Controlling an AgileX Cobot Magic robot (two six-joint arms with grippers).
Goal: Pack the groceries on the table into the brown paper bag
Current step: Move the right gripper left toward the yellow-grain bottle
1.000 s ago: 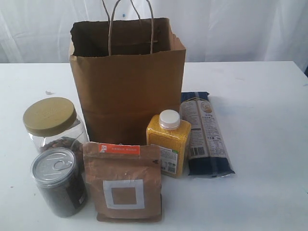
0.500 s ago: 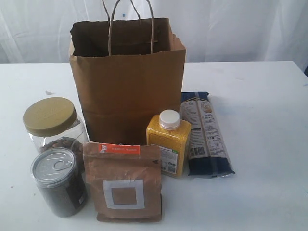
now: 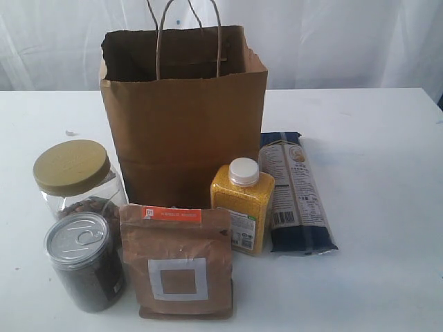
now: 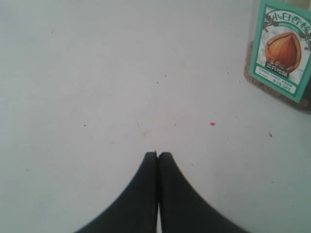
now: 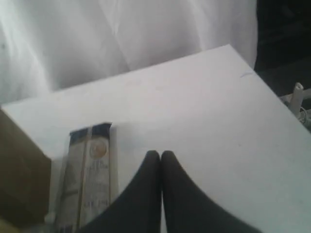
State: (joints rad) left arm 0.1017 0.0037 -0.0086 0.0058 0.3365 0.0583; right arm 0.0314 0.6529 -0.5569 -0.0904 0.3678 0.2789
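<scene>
- The left gripper (image 4: 157,154) is hanging over bare table (image 4: 97,73), its jaws pressed together and gripping nothing.
- The right gripper (image 5: 161,153) is also closed and empty, moving fast high above the table.
- The brown paper bag (image 3: 183,117) is standing upright at the far middle.
- The gold-lidded jar (image 3: 73,173) and the pull-tab jar (image 3: 83,259) are standing near left, and the pouch (image 3: 176,263) and the yellow bottle (image 3: 242,204) in front.

Bright, even, washed-out light — soft faint shadows; right wrist view slightly blurred.
</scene>
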